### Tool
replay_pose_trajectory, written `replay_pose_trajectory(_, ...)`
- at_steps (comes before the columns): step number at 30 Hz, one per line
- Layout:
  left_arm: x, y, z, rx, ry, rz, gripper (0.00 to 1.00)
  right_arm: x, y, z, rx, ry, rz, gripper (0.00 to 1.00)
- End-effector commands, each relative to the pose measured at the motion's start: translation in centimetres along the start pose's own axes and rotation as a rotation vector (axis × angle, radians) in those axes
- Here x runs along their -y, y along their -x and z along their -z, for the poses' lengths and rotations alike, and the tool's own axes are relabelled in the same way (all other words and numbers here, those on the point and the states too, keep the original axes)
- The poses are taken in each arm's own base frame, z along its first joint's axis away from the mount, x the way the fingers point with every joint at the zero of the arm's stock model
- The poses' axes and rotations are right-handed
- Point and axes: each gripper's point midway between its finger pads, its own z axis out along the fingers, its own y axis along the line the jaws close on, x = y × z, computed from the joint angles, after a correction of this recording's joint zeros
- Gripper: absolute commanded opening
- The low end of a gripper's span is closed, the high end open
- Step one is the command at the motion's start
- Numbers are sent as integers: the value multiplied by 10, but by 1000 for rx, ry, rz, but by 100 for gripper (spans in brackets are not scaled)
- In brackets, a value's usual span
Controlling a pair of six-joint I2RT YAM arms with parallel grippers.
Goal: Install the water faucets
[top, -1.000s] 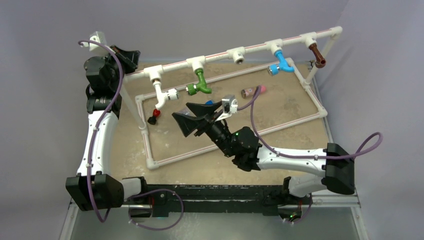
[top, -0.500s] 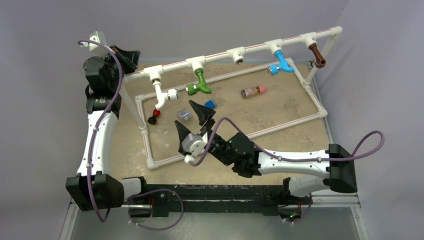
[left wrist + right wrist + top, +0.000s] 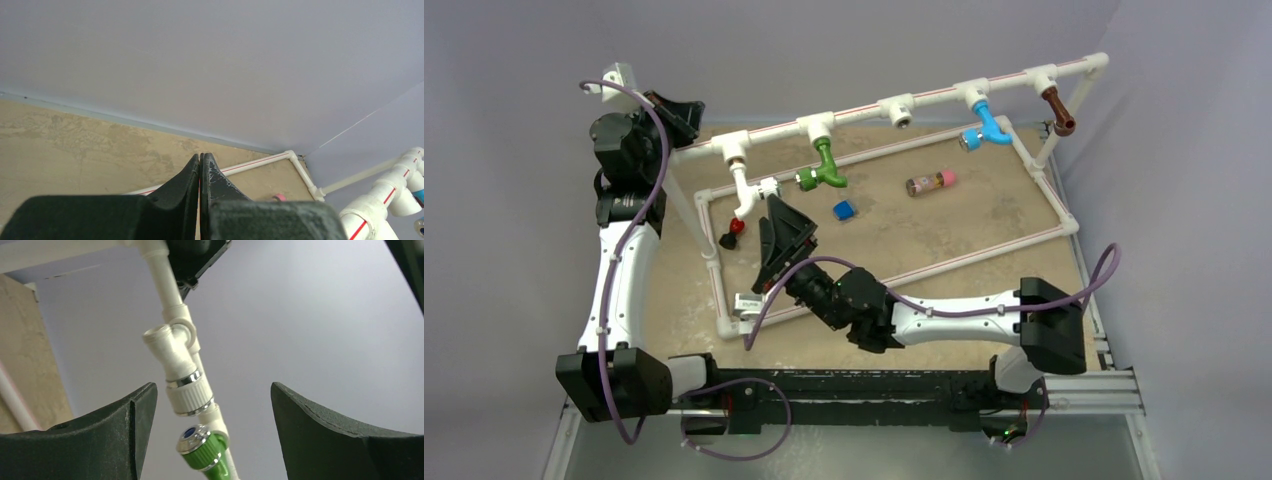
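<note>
White plastic tap (image 3: 749, 195), bent, with a round ribbed knob, now right in front of the black right gripper (image 3: 786, 222). Shifted a little over the sandy table (image 3: 984, 235) toward 9 o'clock, leaving the small blue cube (image 3: 844, 210) behind. Turned too, pointing up toward 10 o'clock at the white pipe frame (image 3: 859, 112). Spread wider on the way; jaws now far apart, gripping nothing. In the right wrist view, knob of that tap between the two jaws, touching neither, with the shiny-capped end of the green bent tap (image 3: 827, 170) just below.

Already hanging from the frame's top rail: white tap at 10 o'clock, green at 11, blue bent tap (image 3: 986, 128) at 1, brown bent tap (image 3: 1057, 108) at 2. Between green and blue, one white T-fitting (image 3: 899, 110) with an open mouth and no tap. On the table near 1 o'clock, a short pink-tipped piece (image 3: 929, 182), too small to name for sure.

Black left gripper (image 3: 200, 167) up at the far left corner, same as before, squeezed fully together with nothing in it.

Most likely lining up to grab the white tap's knob and twist it tight. Calls for a slow, gentle close, so as not to bump the green tap close by.
</note>
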Motion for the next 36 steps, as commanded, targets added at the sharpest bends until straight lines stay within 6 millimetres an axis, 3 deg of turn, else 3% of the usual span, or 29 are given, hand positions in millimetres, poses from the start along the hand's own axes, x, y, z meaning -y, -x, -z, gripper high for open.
replay_pose_trajectory(1,-63,-147,35,-515,210,199,0,48,10,-13,17,-135,64,85)
replay_pose_trajectory(6,-63,-146,35,-513,208,200,0,42,12,-30,19,-110,78,85)
replay_pose_trajectory(10,-63,-146,35,-514,204,203,0,26,11,-38,14,-27,48,84)
replay_pose_trajectory(20,-62,-147,35,-520,193,214,0,13,6,-47,-3,22,-6,80)
replay_pose_trajectory(26,-61,-146,35,-516,194,212,0,10,-4,-55,-27,27,-25,71)
replay_pose_trajectory(36,-61,-147,35,-518,194,213,0,-4,-12,-60,-46,34,-94,45)
